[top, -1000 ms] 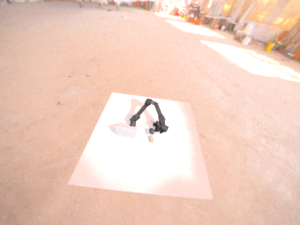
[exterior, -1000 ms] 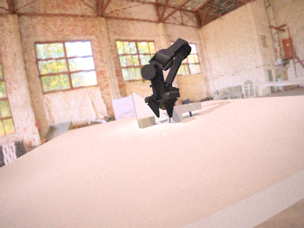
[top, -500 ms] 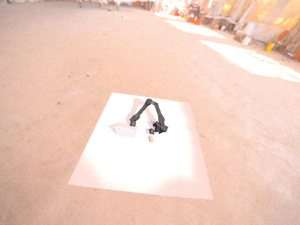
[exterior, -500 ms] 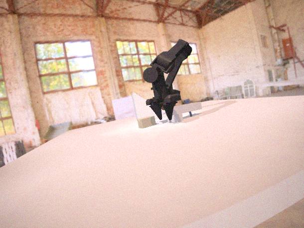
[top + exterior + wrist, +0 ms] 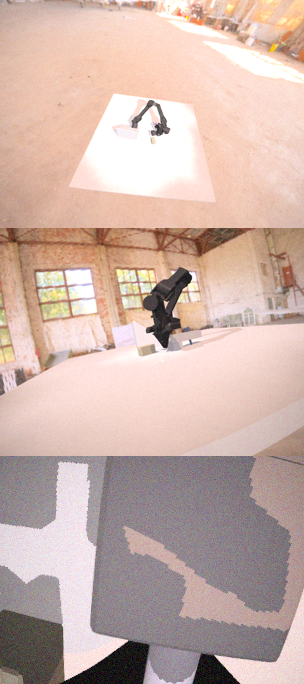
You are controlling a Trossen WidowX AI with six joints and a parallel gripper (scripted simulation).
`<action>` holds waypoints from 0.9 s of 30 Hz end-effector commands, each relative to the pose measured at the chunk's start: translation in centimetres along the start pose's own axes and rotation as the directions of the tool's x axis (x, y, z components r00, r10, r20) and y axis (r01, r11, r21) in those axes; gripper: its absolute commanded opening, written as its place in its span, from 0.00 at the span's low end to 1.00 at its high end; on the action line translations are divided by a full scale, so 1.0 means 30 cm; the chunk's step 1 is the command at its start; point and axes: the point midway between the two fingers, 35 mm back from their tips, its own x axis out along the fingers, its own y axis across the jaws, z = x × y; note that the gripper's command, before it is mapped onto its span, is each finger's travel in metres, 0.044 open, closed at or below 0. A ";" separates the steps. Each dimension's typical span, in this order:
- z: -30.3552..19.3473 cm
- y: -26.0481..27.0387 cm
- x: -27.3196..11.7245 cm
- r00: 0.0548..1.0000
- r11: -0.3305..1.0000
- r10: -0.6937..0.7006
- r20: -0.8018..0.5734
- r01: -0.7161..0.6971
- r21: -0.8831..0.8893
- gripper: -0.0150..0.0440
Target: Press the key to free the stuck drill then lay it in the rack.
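The drill [image 5: 172, 668], a pale grey-lilac rod, sticks out of the lower edge of a grey block [image 5: 145, 581] [image 5: 175, 345] in the wrist view. My gripper [image 5: 168, 637] [image 5: 164, 347] points down and is shut on the rod close to the block, one black finger on each side. The rack, an olive-tan grooved block [image 5: 32, 631] [image 5: 147, 350] [image 5: 153, 140], stands beside the gripper, at lower left in the wrist view. A long grey bar [image 5: 190, 334] reaches back from the grey block, with a dark blue part [image 5: 190, 342] under it. I cannot tell which part is the key.
A pale upright panel [image 5: 127, 134] [image 5: 140, 335] stands left of the gripper, near the arm's base. The arm and the objects are on a large white table top [image 5: 139, 169].
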 end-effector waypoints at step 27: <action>-0.112 0.001 -0.006 1.000 1.000 -0.003 0.000 0.003 0.005 0.25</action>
